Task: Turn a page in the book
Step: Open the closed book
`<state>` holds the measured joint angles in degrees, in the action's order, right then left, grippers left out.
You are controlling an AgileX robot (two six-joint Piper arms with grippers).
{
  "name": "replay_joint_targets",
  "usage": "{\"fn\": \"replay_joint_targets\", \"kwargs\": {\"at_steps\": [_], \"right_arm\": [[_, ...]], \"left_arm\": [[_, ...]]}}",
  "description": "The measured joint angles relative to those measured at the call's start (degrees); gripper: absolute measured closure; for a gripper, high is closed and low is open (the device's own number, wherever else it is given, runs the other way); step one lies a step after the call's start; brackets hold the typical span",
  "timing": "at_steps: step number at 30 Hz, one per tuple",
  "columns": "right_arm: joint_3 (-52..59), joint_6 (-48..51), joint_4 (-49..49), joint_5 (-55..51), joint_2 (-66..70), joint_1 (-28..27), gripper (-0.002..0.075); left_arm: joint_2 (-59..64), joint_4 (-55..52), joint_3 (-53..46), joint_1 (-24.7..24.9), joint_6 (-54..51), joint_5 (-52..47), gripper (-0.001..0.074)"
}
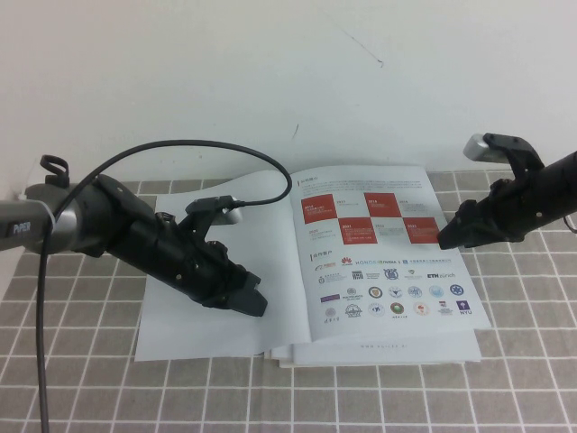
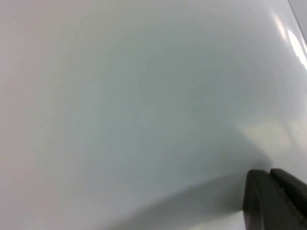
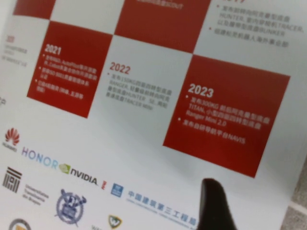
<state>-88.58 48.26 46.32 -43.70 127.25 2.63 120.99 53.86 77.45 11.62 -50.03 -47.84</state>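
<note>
The book (image 1: pixel 388 262) lies open on the table. Its right page shows red squares (image 3: pixel 225 115) with years and rows of logos (image 1: pixel 392 293); its left page (image 1: pixel 216 338) is blank white. My left gripper (image 1: pixel 252 299) is shut and rests low on the blank left page near the spine. The left wrist view shows its closed fingertips (image 2: pixel 271 191) against the white paper (image 2: pixel 120 110). My right gripper (image 1: pixel 448 239) is open and hovers at the right page's outer edge by the 2023 square. Only one of its fingers (image 3: pixel 216 206) is visible in the right wrist view, over the page.
Plain white sheets (image 1: pixel 361 354) stick out under the book's near edge. A grey checked cloth (image 1: pixel 90 388) covers the table. A black cable (image 1: pixel 41 316) loops from the left arm down past the table's left side. A white wall stands behind.
</note>
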Motion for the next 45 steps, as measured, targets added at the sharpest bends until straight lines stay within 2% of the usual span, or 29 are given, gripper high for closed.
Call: {"fn": "replay_joint_targets", "kwargs": {"at_steps": [6,15,45], "right_arm": [[0.0,-0.52,-0.81,0.0,0.0,-0.11,0.0328],[0.0,2.22,5.3,-1.06,0.0,-0.11,0.0328],[0.0,0.71,2.15,2.66,0.0,1.05,0.0328]], "left_arm": [[1.04,0.64,0.12,0.0,0.0,0.0,0.0738],[1.37,1.42,0.12,-0.41,0.0,-0.36,0.0738],[1.38,1.51,0.12,-0.46,-0.21,-0.59,0.0738]]}}
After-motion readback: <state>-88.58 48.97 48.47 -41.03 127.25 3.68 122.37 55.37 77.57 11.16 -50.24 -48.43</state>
